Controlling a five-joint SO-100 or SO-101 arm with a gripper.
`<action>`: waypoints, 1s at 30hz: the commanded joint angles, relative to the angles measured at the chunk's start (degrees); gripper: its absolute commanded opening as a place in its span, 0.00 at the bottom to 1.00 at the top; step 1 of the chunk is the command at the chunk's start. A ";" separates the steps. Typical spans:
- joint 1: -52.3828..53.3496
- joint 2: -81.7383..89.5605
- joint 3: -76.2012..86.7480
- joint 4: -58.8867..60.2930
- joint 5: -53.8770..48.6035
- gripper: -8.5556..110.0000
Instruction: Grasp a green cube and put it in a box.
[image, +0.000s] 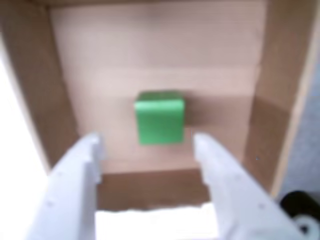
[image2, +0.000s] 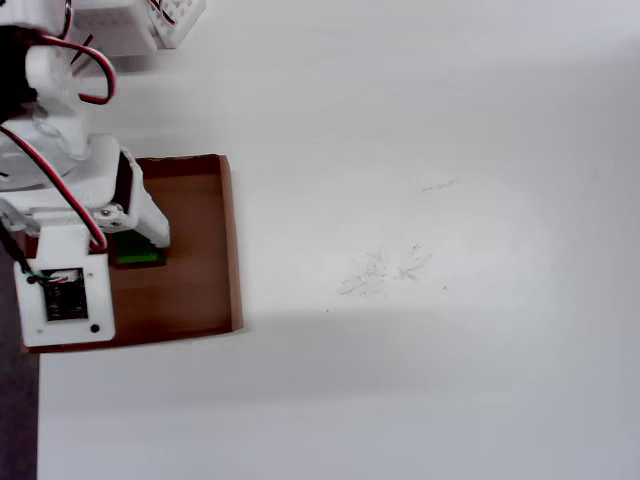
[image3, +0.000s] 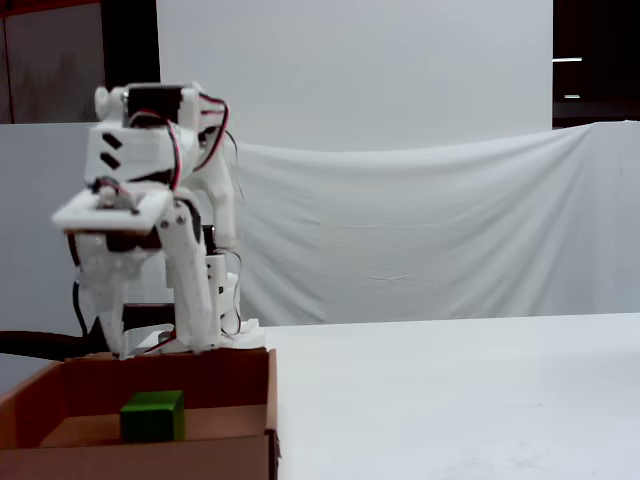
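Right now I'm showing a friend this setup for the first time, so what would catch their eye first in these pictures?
The green cube stands out most, a bright spot resting on the floor of the brown cardboard box. Next comes the white arm's hand, open and raised above the box in the fixed view, its two fingers framing the cube in the wrist view without touching it. Much of the rest is plain white table.

matte green cube (image: 160, 124), brown cardboard box (image: 155, 60)
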 joint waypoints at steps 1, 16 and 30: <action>-1.14 6.68 -6.77 6.68 -0.09 0.28; -0.26 47.02 37.35 7.03 -16.00 0.20; -1.05 67.24 52.91 19.25 -17.84 0.20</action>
